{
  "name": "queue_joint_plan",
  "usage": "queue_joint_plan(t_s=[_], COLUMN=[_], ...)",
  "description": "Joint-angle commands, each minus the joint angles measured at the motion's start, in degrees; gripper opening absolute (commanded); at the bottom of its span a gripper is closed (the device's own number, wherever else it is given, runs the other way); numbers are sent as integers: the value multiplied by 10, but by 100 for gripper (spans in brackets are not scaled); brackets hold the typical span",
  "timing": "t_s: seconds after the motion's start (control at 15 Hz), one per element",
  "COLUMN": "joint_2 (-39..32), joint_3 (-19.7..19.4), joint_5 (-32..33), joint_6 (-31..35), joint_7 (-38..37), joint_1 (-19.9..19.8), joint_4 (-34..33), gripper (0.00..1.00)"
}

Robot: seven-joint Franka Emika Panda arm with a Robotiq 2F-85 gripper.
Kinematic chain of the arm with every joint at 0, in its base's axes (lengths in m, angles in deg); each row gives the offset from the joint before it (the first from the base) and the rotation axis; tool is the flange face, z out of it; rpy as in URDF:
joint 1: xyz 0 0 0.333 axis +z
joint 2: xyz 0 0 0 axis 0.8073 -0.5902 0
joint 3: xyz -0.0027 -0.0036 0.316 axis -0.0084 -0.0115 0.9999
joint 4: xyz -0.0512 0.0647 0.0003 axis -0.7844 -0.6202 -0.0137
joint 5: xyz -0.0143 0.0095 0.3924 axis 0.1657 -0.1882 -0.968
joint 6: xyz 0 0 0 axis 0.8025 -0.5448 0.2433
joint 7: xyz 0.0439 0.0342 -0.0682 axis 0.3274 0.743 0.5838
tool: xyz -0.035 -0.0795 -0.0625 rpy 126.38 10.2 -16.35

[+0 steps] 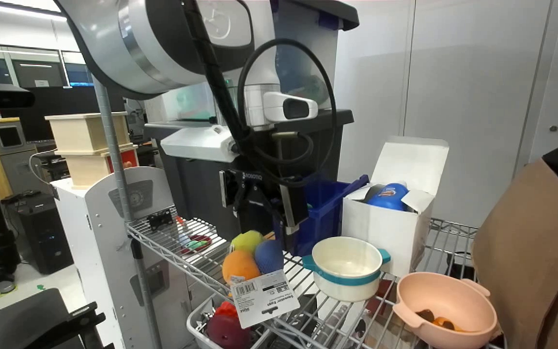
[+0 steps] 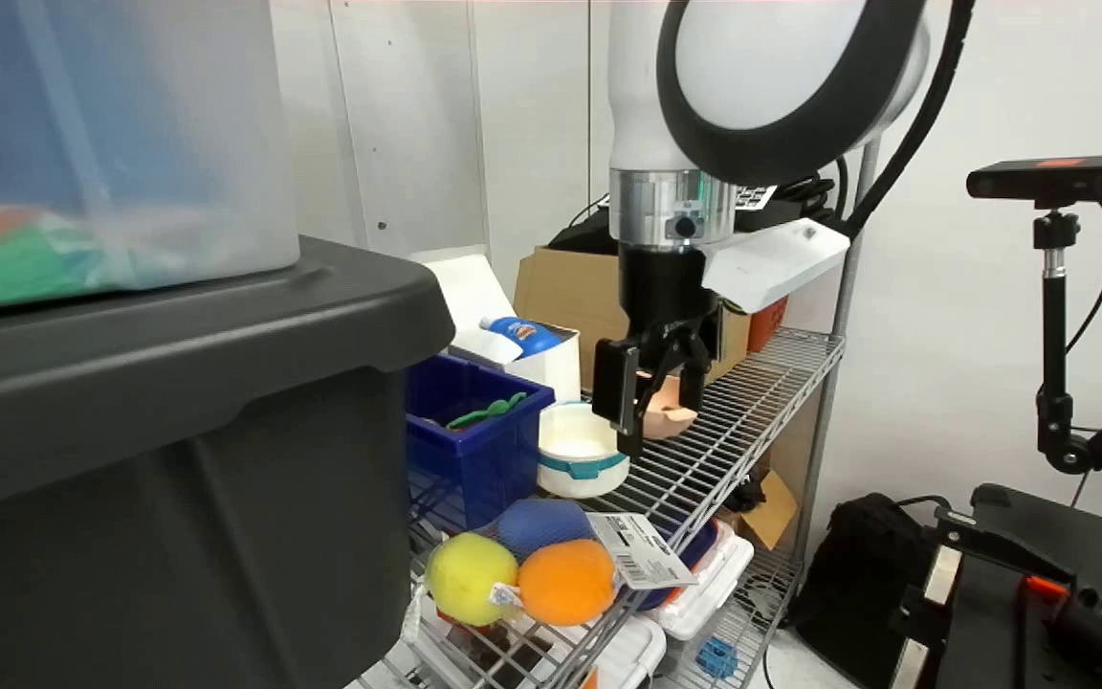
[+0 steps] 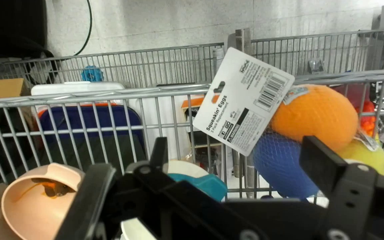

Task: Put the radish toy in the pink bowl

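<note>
The radish toy does not show in any view; it is hidden or out of view. The pink bowl [image 1: 446,293] stands on the wire shelf beside a brown paper bag, with small dark and orange items inside. It is partly behind the gripper in an exterior view [image 2: 668,423] and at the lower left of the wrist view [image 3: 33,216]. My gripper [image 1: 259,213] hangs pointing down above the shelf, apart from the bowl. Its fingers are spread with nothing between them, as an exterior view [image 2: 656,407] and the wrist view [image 3: 240,156] show.
A white bowl with teal handles [image 1: 347,281] stands beside the pink bowl. A netted pack of blue, orange and yellow eggs [image 2: 565,584] lies on the shelf's edge. A blue bin [image 2: 474,459], a white box [image 1: 380,228] and a large dark bin [image 2: 178,536] stand nearby.
</note>
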Motion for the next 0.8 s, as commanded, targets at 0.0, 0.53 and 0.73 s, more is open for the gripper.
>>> queue_joint_plan(t_s=[0.0, 0.53, 0.73], joint_2=[-38, -100, -106], joint_3=[-8, -24, -22], joint_5=[9, 18, 14], joint_6=[8, -3, -5], joint_7=[-14, -23, -18], joint_1=[15, 42, 44], joint_4=[-51, -150, -168], gripper=[100, 100, 100])
